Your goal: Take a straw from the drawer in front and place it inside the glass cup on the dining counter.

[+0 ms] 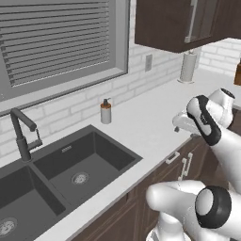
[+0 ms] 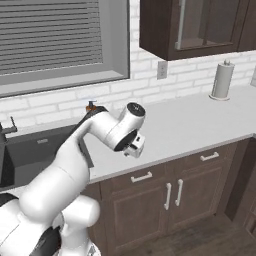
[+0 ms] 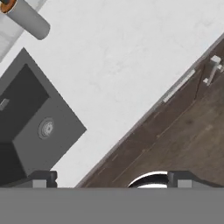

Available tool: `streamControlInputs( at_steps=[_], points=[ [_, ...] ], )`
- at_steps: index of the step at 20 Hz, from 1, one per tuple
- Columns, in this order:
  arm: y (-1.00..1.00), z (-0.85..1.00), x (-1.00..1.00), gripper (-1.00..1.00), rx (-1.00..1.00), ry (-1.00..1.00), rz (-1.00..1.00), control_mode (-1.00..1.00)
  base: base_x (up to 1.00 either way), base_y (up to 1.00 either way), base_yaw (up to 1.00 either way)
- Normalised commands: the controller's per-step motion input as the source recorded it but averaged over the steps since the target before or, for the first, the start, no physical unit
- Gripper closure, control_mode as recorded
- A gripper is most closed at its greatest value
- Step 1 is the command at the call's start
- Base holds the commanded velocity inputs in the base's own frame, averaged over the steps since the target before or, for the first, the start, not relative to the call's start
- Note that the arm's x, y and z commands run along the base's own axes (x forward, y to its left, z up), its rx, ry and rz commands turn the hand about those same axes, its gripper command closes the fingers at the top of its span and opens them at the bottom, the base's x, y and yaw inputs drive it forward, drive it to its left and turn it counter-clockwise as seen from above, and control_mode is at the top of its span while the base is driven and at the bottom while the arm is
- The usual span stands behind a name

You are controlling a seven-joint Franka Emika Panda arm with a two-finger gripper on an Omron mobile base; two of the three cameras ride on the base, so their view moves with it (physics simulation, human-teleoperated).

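My gripper (image 2: 134, 149) hangs over the front edge of the white countertop, pointing down, just right of the sink. Its two dark fingertips (image 3: 43, 178) stand far apart in the hand view, so the gripper (image 3: 111, 180) is open and empty. Below the counter edge is the dark brown drawer (image 2: 150, 172), shut, with a short metal handle; the hand view looks down on its top edge (image 3: 175, 94). The straw is hidden. The glass cup and the dining counter are out of view.
A dark double sink (image 1: 70, 169) with a faucet (image 1: 21, 134) lies to the left. A soap dispenser (image 1: 106, 112) stands by the wall and a paper towel roll (image 2: 222, 80) at the far right. Wall cabinets (image 2: 195, 25) hang overhead. Cabinet doors (image 2: 172, 197) sit below the drawers.
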Motion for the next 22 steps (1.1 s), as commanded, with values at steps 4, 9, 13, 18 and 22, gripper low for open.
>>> streamControlInputs(
  at_steps=[4,9,13,18,22],
  points=[
    [-0.82,-0.95,0.00,-1.00,0.28,0.00,0.00,-1.00,0.00,0.00,0.00],
    [-0.26,-0.87,0.01,-1.00,0.25,0.00,-0.03,-1.00,0.00,0.00,0.00],
    [-0.17,-0.71,0.02,-1.00,0.28,0.01,-0.01,-1.00,0.00,0.00,0.00],
    [-0.15,-0.51,-0.03,-1.00,0.26,-0.09,0.00,-1.00,0.00,0.00,0.00],
    [-0.04,-0.39,0.01,-1.00,0.10,-0.05,-0.03,-1.00,0.00,0.00,0.00]
  ],
)
